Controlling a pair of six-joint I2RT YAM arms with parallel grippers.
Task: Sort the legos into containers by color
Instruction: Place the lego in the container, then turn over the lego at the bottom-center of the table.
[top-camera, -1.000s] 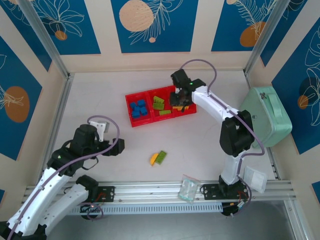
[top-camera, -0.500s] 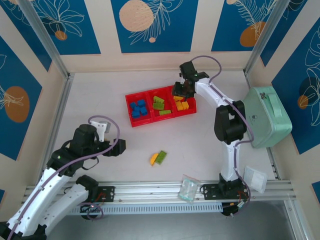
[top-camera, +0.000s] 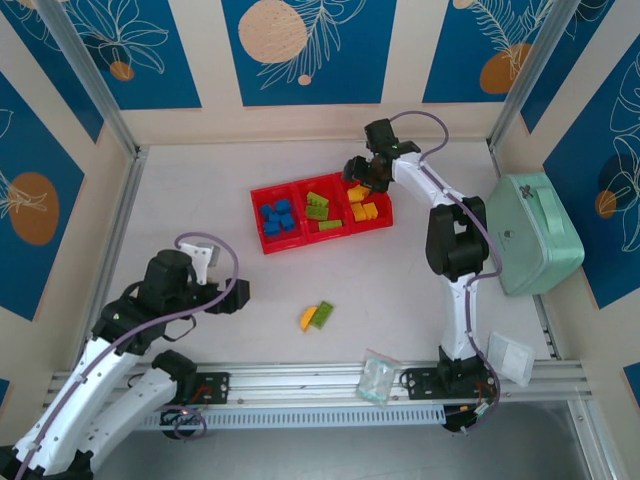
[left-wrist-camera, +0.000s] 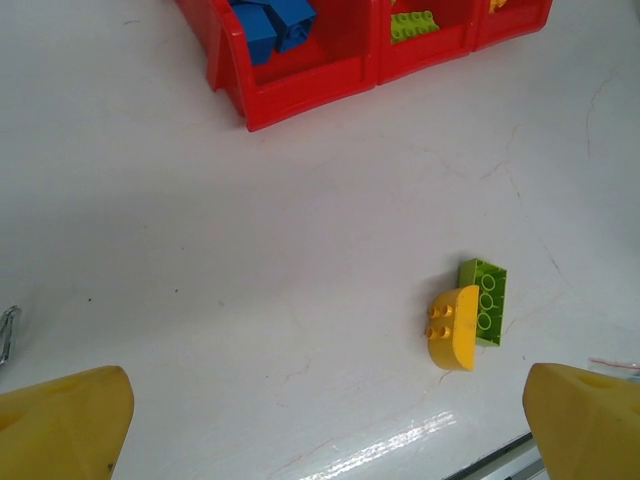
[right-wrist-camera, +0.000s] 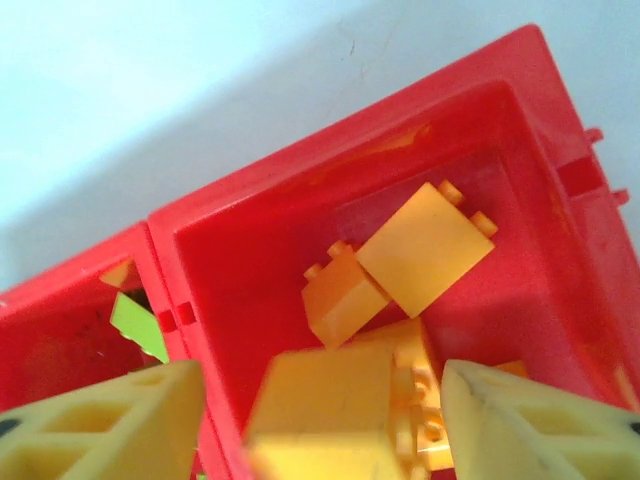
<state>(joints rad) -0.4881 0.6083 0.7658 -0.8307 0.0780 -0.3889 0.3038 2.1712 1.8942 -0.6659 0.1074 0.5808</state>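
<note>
Checking the right claw (right-wrist-camera: 322, 380) first, A asks: how do the jaws stand?

B: Spread wide, gripping nothing. An orange-yellow brick (right-wrist-camera: 320, 415) shows between the two fingers, though whether either finger touches it I cannot tell. The claw hangs over the red tray (right-wrist-camera: 330, 160), above its end compartment on the right arm's side.

A: Contents of that compartment?

B: Orange-yellow legos (right-wrist-camera: 425, 245), several, piled against each other. Middle compartment: lime green legos (top-camera: 320, 208). Far end compartment: blue legos (top-camera: 277, 217).

A: Left claw (left-wrist-camera: 325, 385)?

B: Also spread wide, with nothing between its fingertips. It sits well above the counter (top-camera: 200, 200), well apart from the tray on its near side.

A: Anything loose?

B: Two pieces on the counter, on the near side of the tray and well apart from it: a rounded orange-yellow piece (left-wrist-camera: 452, 327) touching a lime green piece (left-wrist-camera: 485, 300), hollow underside up.
</note>
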